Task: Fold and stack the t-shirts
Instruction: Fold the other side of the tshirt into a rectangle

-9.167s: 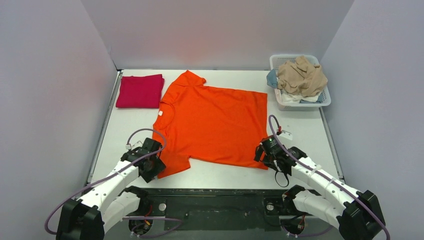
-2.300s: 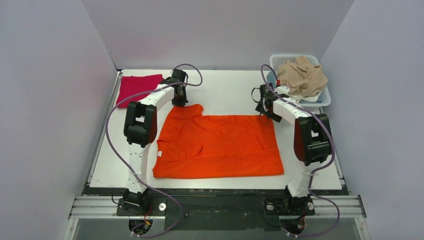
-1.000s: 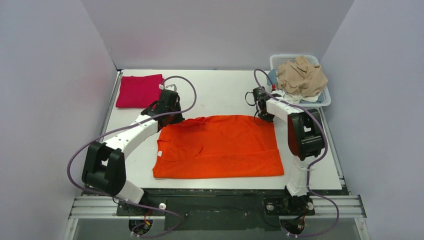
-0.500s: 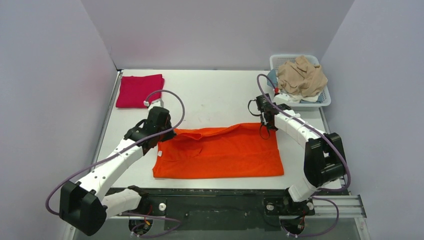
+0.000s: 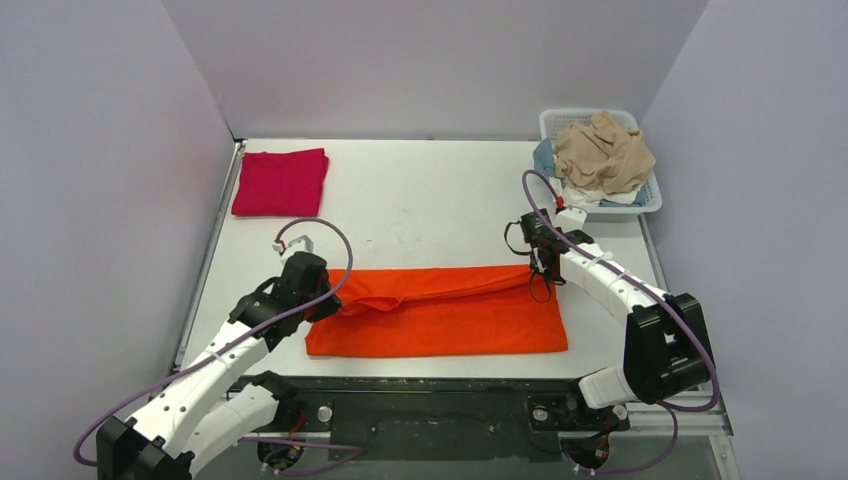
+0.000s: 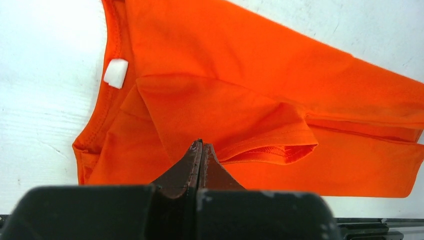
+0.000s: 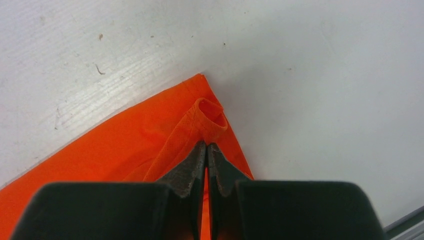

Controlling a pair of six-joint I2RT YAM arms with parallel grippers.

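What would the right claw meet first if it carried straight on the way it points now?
The orange t-shirt: the right claw is shut on its curled corner, right at the tips. Beyond that, probably only the bare white table; depth is unclear.

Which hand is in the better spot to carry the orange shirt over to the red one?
Left, probably. The left hand pinches the orange shirt at the end nearer the folded red shirt, which lies far left. The right hand pinches the opposite end, toward the basket.
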